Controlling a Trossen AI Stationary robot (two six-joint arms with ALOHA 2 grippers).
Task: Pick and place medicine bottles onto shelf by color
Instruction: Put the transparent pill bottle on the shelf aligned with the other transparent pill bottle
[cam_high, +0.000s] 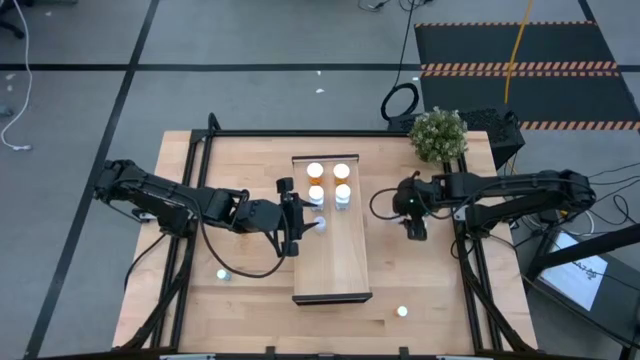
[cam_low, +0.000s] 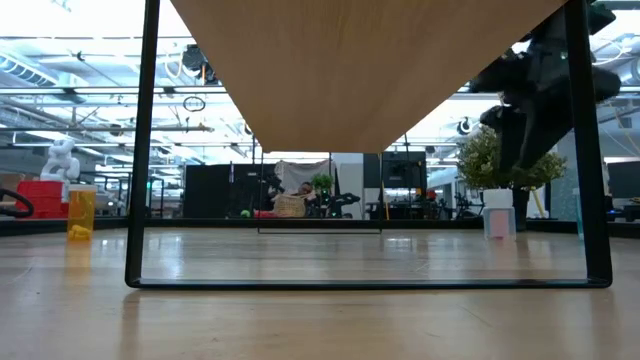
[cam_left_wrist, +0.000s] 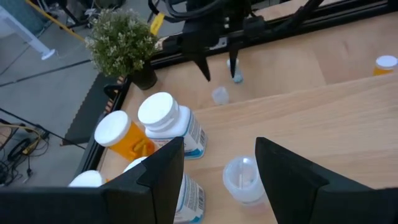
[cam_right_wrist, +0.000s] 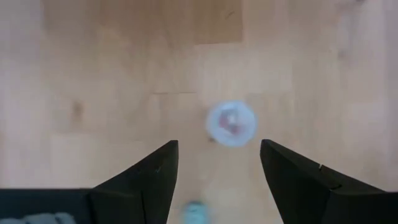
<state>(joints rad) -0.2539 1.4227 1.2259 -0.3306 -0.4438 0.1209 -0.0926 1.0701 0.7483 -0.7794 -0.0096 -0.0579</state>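
Note:
The shelf (cam_high: 335, 260) is a long light-wood tray at the table's middle, raised on a black frame (cam_low: 140, 200). Several white-capped bottles stand at its far end (cam_high: 329, 182): white ones (cam_left_wrist: 168, 121) and orange ones (cam_left_wrist: 121, 134). My left gripper (cam_high: 303, 225) is open at the shelf's left edge. Its fingers stand on either side of a pale blue-grey bottle (cam_left_wrist: 242, 180) that stands upright on the shelf. My right gripper (cam_high: 414, 228) is open and points down over a pale bottle (cam_right_wrist: 231, 122) standing on the table right of the shelf.
Loose bottles stand on the table at the near left (cam_high: 223, 273) and near right (cam_high: 402, 311). An orange bottle (cam_left_wrist: 385, 64) shows in the left wrist view. A potted plant (cam_high: 438, 133) stands at the far right corner. A black frame rims the table (cam_high: 250, 133).

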